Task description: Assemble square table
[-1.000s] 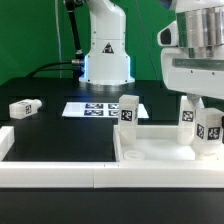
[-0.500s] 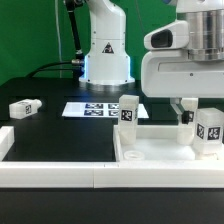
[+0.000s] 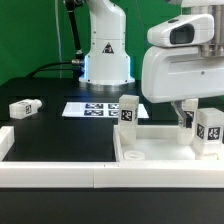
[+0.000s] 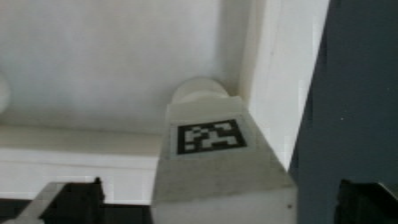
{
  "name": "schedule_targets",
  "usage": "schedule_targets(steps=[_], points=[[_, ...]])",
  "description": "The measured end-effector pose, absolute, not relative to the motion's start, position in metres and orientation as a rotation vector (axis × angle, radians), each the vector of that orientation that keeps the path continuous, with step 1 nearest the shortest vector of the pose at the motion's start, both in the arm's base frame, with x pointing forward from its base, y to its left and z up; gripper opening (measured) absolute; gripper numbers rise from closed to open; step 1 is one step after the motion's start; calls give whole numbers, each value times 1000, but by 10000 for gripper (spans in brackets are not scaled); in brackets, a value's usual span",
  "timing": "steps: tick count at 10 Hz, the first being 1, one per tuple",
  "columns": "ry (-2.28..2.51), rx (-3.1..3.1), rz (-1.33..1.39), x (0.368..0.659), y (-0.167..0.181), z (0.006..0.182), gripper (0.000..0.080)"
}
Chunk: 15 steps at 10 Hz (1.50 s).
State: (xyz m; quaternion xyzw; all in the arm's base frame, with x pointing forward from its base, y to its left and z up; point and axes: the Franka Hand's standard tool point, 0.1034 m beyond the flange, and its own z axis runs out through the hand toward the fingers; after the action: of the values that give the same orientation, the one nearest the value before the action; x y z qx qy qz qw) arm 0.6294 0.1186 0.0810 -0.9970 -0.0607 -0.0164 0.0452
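The square table top [image 3: 165, 148] lies rim-up on the black tabletop [image 3: 60, 135], on the exterior view's right and against the white border rails [image 3: 50, 172]. Three of its legs stand upright inside it. The left corner leg [image 3: 128, 110] is at the corner nearest the marker board [image 3: 95, 108]. The right front leg [image 3: 210, 131] is toward the exterior view's right edge. The third leg [image 4: 214, 140] is tucked into a rear corner, and in the exterior view a gripper finger partly hides it. The wrist view looks straight down on the right front leg and shows its tag clearly. The gripper [image 4: 214, 208] is spread wide around it, with a dark finger on either side and a gap between each finger and the leg, so nothing is gripped. Whether these three legs are fully seated or only stood in place cannot be told from the pictures. The loose leg [image 3: 23, 107] lies on its side well apart, on the exterior view's left of the tabletop. By my reckoning the job is about three quarters done. What remains is to fetch that last leg, bring it to the open corner and fix it, and perhaps to tighten the one under the gripper.
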Motion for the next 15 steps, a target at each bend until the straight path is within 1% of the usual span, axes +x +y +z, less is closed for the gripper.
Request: schedule_targets(steps=[1, 2, 3, 4, 6, 9, 11, 15], points=[[-162, -3045, -49, 629, 119, 81, 541], [-164, -3045, -49, 629, 119, 81, 406], [-117, -3045, -46, 629, 119, 81, 406], [32, -3046, -40, 629, 118, 81, 290], [186, -3039, -32, 630, 117, 81, 290], [961, -2856, -20, 628, 115, 79, 290], [1526, -2560, 41, 627, 115, 79, 291], [1792, -2373, 82, 627, 116, 78, 291]])
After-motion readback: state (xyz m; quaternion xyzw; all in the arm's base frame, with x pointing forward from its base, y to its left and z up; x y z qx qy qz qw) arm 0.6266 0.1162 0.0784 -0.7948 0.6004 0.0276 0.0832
